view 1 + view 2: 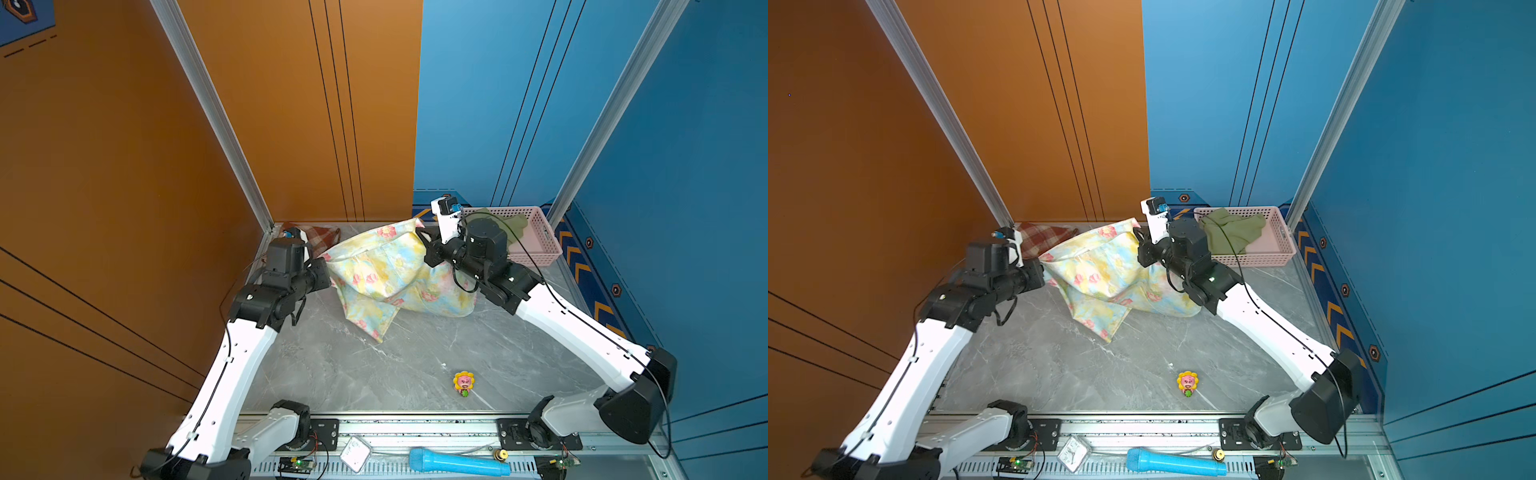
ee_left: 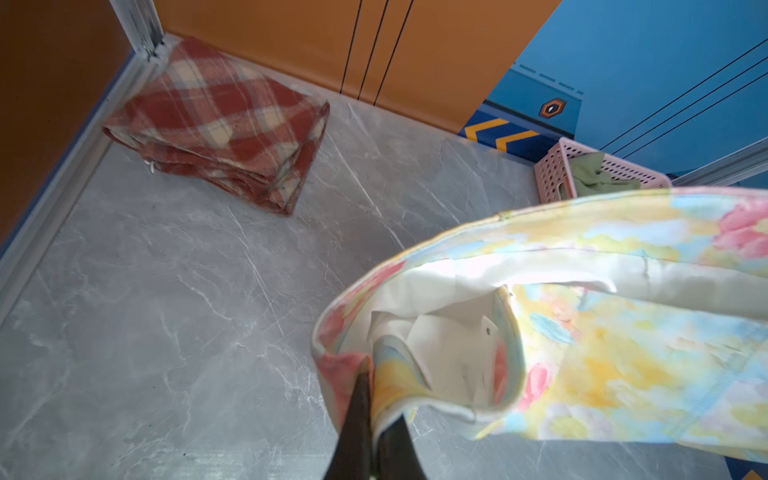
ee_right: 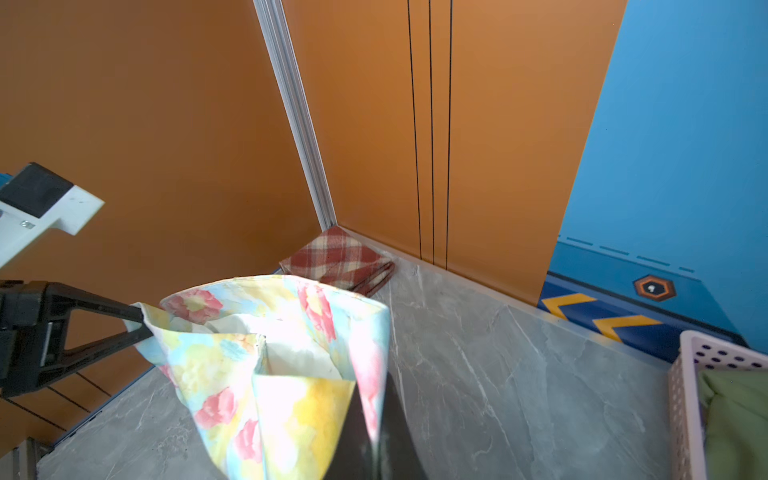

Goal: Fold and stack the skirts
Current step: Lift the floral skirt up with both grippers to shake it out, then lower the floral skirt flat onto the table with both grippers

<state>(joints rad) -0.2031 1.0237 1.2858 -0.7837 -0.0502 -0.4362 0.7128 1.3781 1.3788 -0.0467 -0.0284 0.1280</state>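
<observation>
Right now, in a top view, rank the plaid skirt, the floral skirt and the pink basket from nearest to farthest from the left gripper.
1. The floral skirt: its left edge is pinched in the left gripper.
2. The plaid skirt: folded in the back left corner, just behind that gripper.
3. The pink basket: in the back right corner, across the table.

Back-left corner: plaid skirt (image 2: pixel 216 124); centre: floral skirt (image 1: pixel 386 274); back-right: third skirt (image 1: pixel 1233 232) in basket (image 1: pixel 1258 259).
</observation>
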